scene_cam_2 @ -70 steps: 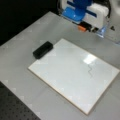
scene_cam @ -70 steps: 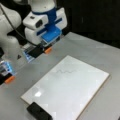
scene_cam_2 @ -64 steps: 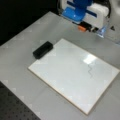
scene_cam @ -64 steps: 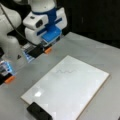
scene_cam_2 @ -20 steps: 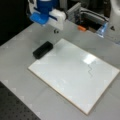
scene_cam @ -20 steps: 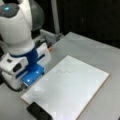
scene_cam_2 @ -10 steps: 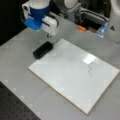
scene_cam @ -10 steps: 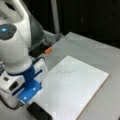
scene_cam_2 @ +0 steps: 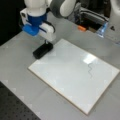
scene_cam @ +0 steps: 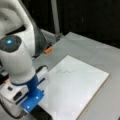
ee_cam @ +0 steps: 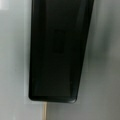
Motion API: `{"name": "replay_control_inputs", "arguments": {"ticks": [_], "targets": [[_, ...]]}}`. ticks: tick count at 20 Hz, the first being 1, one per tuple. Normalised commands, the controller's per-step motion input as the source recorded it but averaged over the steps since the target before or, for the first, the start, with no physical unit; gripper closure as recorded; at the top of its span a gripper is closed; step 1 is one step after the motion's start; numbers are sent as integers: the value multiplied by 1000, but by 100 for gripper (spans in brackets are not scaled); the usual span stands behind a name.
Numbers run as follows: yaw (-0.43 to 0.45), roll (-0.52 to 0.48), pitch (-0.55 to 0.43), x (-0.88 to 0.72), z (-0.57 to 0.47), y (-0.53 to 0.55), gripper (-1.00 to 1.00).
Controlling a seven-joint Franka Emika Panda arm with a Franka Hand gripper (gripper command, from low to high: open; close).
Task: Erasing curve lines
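The grey tabletop (scene_cam_2: 15, 65) carries a white rectangular board (scene_cam_2: 67, 80) with a tan edge. The white and blue gripper (scene_cam_2: 46, 43) hangs directly over a black oblong eraser block (scene_cam_2: 42, 50) lying just off the board's corner; whether its fingers are parted or gripping cannot be told. The thin grey curve lines (scene_cam_2: 90, 70) remain unerased on the board, well apart from the gripper, in both front views (scene_cam: 65, 71).

A pale grey desk (scene_cam_2: 20, 75) carries a white rectangular board (scene_cam_2: 75, 77) lying flat (its wood-coloured edge shows along the near side). Just beside the board's corner in a front view lies a black block (scene_cam_2: 43, 50), and an orange object (scene_cam_2: 81, 28) sits farther back.
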Motion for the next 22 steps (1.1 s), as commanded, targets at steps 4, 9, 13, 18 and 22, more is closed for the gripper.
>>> {"name": "replay_control_inputs", "arguments": {"ticks": [4,9,13,18,22], "targets": [[-4,144,25,214,-52,-118,-100],[-12,103,33,146,-20,-110,-100],[-35,98,25,115,0,-92,-100],[-80,101,24,95,-27,-93,-100],[-86,127,6,72,-112,-110,-100]]}}
